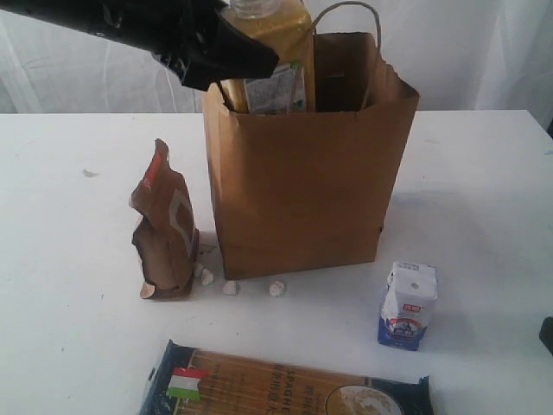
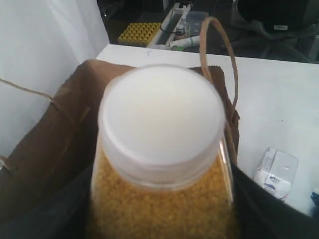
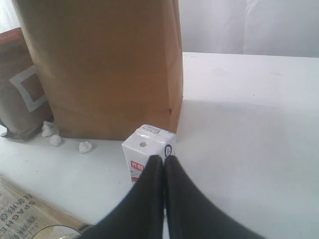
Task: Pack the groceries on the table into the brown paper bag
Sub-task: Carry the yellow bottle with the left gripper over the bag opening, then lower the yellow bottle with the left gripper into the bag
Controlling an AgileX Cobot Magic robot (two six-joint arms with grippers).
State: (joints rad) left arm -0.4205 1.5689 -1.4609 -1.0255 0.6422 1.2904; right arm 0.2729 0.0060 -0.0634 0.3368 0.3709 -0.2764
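My left gripper (image 1: 242, 54) is shut on the yellow white-capped bottle (image 1: 275, 52) and holds it upright in the mouth of the brown paper bag (image 1: 298, 173); the bottle's lower part is below the bag's rim. In the left wrist view the white cap (image 2: 162, 114) fills the middle, with dark fingers (image 2: 271, 209) on both sides of the bottle. My right gripper (image 3: 163, 159) is shut and empty, above the table, well away from the white-blue carton (image 3: 144, 147). The brown pouch (image 1: 164, 229) stands left of the bag. The spaghetti pack (image 1: 276, 385) lies at the table's (image 1: 484, 190) front edge. Neither jar is in view.
Several tiny white lumps (image 1: 229, 286) lie along the bag's front base, near the pouch. The carton (image 1: 408, 304) stands to the front right of the bag. The bag's twisted handle (image 2: 219, 55) rises beside the bottle. White curtains hang behind the table.
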